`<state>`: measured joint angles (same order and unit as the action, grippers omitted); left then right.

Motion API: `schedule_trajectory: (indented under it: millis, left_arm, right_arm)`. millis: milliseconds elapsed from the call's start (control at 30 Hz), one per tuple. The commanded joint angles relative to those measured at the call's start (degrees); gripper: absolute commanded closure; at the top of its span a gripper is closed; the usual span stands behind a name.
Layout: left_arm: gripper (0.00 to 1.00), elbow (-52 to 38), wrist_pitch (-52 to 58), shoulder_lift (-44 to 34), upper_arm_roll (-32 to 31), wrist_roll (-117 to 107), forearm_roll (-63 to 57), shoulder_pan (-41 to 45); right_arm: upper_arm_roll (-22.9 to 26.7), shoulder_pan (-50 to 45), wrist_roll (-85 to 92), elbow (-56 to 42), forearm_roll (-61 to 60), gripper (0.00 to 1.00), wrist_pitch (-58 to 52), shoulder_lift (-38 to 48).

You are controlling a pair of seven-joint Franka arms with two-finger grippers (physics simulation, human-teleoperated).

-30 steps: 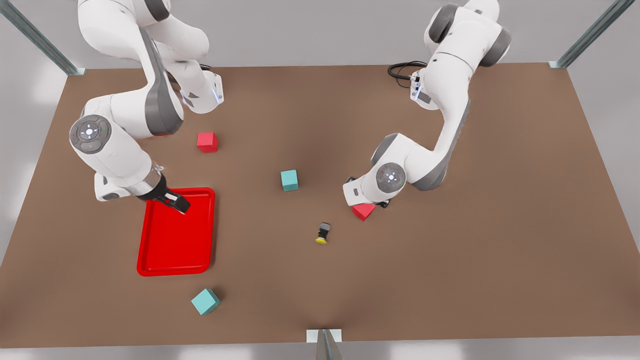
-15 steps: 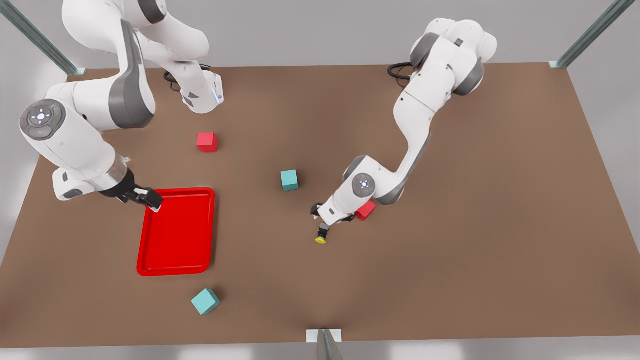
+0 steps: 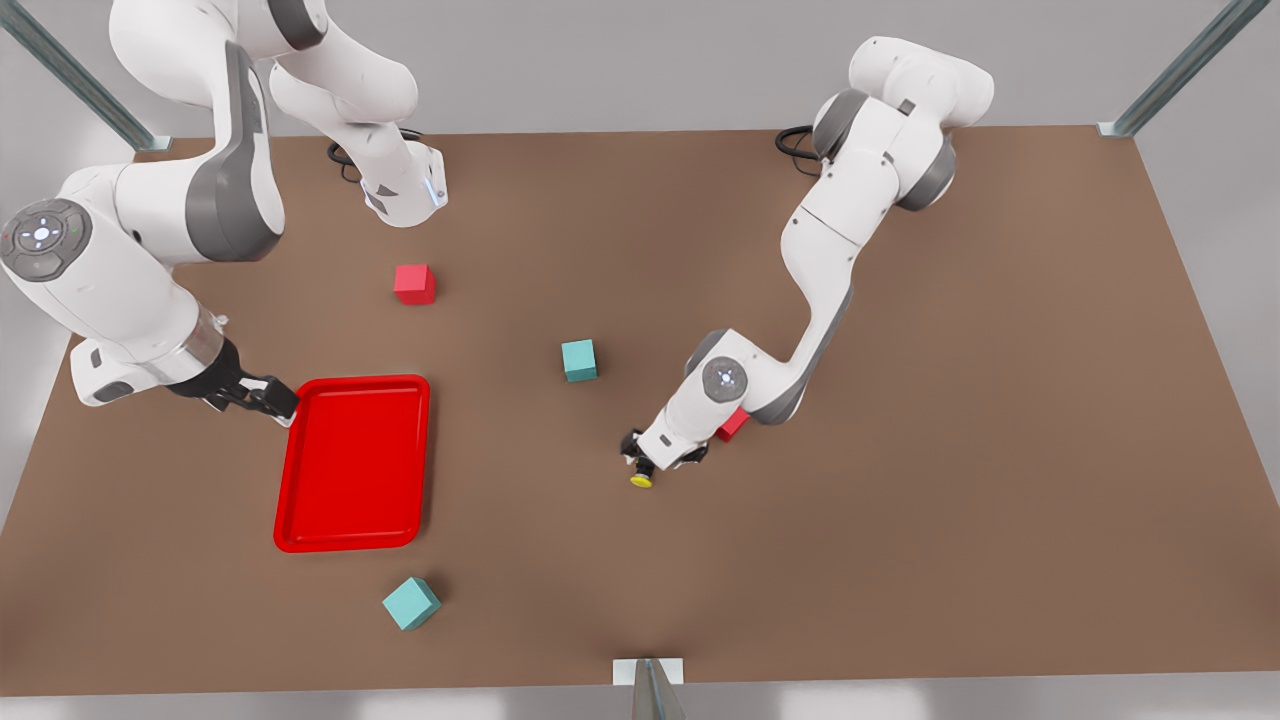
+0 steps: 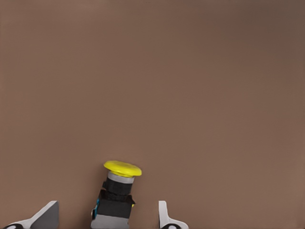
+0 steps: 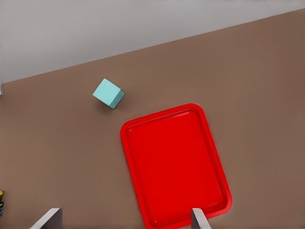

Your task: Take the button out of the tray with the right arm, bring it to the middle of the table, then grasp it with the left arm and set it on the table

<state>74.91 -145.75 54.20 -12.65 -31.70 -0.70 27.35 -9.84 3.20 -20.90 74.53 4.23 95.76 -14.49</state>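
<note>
Button (image 4: 117, 192) lies between the left tool's (image 4: 107, 217) wide-spread fingers.

One high camera over the whole table, two riding on the wrists.

The front view looks steeply down on the large matte brown tabletop (image 3: 1000, 450) from its near edge. The left wrist camera sits close above the tiny yellow-capped push-button (image 4: 116, 193), also in the front view (image 3: 643, 475). The right wrist camera looks from farther off at the shallow bright red plastic tray (image 5: 174, 164), shared likewise (image 3: 355, 465).

Pale grey floor (image 3: 1215, 400) all around. Slanted metal posts (image 3: 1180, 70) at both far corners, another post (image 3: 652, 690) at the near edge. Soft, even light.
</note>
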Motion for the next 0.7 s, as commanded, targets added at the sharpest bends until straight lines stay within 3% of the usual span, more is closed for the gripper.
schedule_trajectory:
  millis: [0, 67, 333, 533, 667]
  left_arm:
    - [0.00, -3.19, 6.18, 0.91, -0.01, -2.31, -3.69, 0.07]
    - [0.00, -7.59, 10.31, 2.58, 0.08, -2.22, -3.95, 0.68]
    - [0.00, -8.12, 22.00, 2.58, 0.08, -2.75, -9.14, 1.12]
    - [0.00, -8.38, 21.56, 2.93, -1.06, -4.24, -9.05, 1.12]
    - [0.00, -13.92, 21.91, 5.83, -2.64, -6.79, -8.96, 1.04]
  right_arm:
    - [-0.01, 0.58, 4.28, -0.09, -0.19, 0.00, -0.05, 0.07]
    - [-0.09, 0.31, 4.28, -0.09, -0.10, 0.00, -0.05, 0.07]
    - [-0.09, 0.40, 4.28, -0.08, -0.19, 0.00, -0.05, 0.07]
    - [-0.09, 0.58, 4.28, 0.00, -0.28, 0.00, -0.14, 0.07]
    - [-0.09, 0.31, 4.20, 0.00, -0.02, 0.00, -0.14, 0.07]
